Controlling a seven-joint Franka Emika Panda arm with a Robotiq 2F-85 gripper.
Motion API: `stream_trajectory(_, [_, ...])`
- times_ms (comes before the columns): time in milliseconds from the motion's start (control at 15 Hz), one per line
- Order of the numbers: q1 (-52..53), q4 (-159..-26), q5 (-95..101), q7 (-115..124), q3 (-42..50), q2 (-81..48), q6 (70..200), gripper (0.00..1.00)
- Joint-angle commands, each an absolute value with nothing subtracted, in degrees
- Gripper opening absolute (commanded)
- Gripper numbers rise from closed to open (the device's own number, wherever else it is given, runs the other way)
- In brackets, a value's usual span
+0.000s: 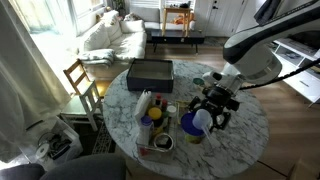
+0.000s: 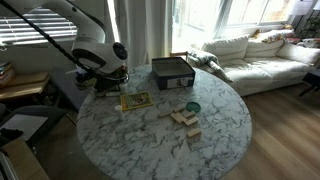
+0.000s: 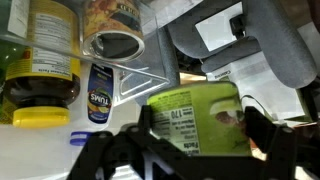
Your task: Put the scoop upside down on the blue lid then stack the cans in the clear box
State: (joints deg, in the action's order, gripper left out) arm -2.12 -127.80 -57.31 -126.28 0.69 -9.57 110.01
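Green can pinched, and a slip is the risk

My gripper (image 3: 200, 130) squeezes the green can (image 3: 195, 112) by its round wall, slightly tilted. It could twist loose onto the scoop (image 1: 202, 120), just at my 7 o'clock.

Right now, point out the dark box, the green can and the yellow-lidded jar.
dark box (image 1: 150, 73): in an exterior view, its middle
green can (image 3: 195, 118): wrist view, printed label
yellow-lidded jar (image 3: 42, 65): wrist view, its label

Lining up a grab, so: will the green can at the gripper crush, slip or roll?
The green can looks like rigid metal, so it probably won't crush. Its smooth printed label may be a little slippery under the pads. With round sides, it could roll away if it tips over.
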Motion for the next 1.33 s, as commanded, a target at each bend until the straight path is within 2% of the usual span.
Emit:
stream_trajectory(0, [-0.7, -123.4, -56.9, -122.1, -0.6, -12.5, 110.7, 0.67])
stream_trajectory(467, [1.3, -116.3, -57.2, -118.1, -2.9, -17.8, 113.4, 0.67])
stream_trajectory(533, [0.6, -118.6, -57.2, -119.5, -2.8, -15.9, 112.4, 0.67])
stream_trajectory(600, [0.7, -118.1, -57.2, -119.4, -3.0, -16.4, 112.5, 0.92])
stream_trajectory(1067, [0.6, -118.1, -57.2, -119.4, -3.0, -16.5, 112.5, 0.92])
stream_trajectory(1133, [0.6, -118.1, -57.2, -119.4, -3.0, -16.5, 112.5, 0.67])
stream_trajectory(1267, [0.8, -117.4, -57.2, -119.4, -3.2, -17.3, 112.7, 0.67])
